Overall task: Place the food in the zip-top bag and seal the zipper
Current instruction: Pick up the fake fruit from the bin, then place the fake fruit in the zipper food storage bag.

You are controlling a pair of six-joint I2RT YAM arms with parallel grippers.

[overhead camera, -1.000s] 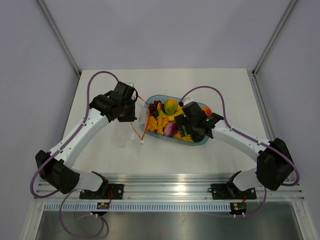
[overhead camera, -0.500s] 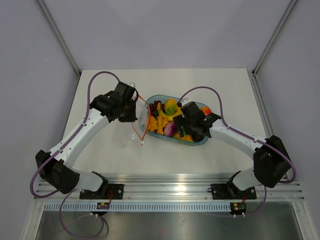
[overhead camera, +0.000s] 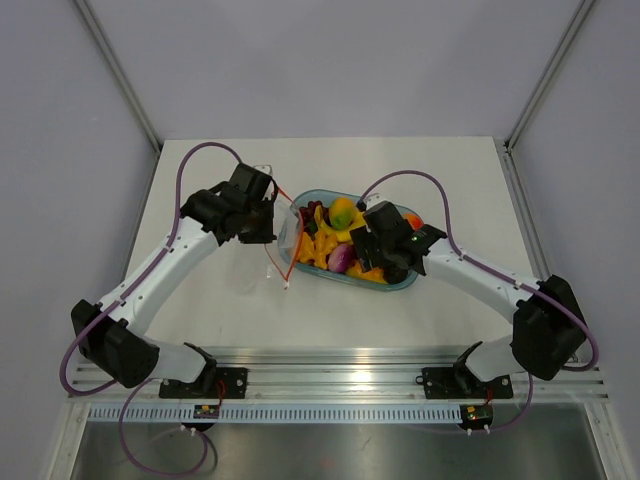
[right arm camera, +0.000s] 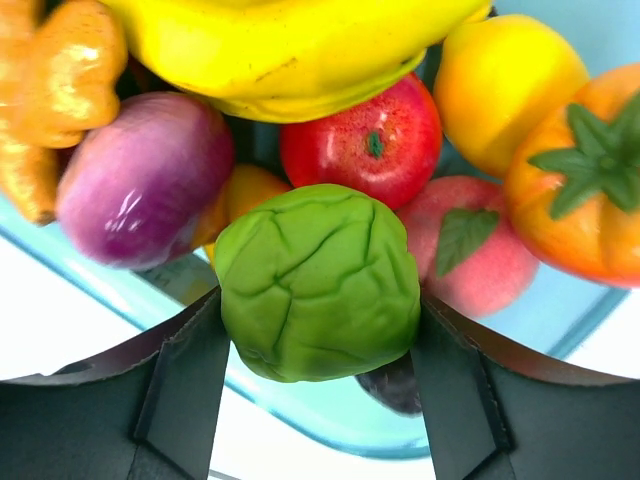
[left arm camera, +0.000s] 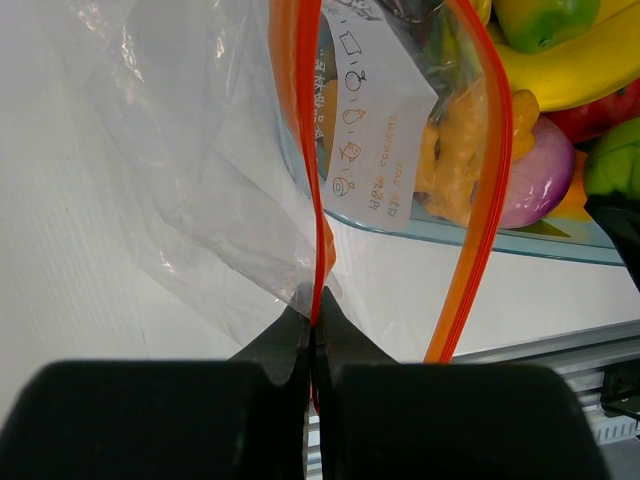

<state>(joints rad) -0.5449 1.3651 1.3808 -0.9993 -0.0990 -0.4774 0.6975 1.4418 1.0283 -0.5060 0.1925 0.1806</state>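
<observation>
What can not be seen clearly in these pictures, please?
- Left wrist view: the print on the white label of the zip-top bag is too small to read.
- Right wrist view: the green cabbage hides most of a dark piece under it, and whether the right gripper already presses it.
- Top view: the right gripper covers the cabbage.

Zip-top bag [left arm camera: 170, 180]: clear, floppy, crumpled, white printed label, mouth gaping, just beside the left end of the tray [right arm camera: 300, 405]. Zipper [left arm camera: 305, 100]: orange-red, its two strips parted. Food [overhead camera: 335, 238]: glossy banana, purple onion, red apple and wrinkled green piece [right arm camera: 318, 280], all piled in the tray.
</observation>
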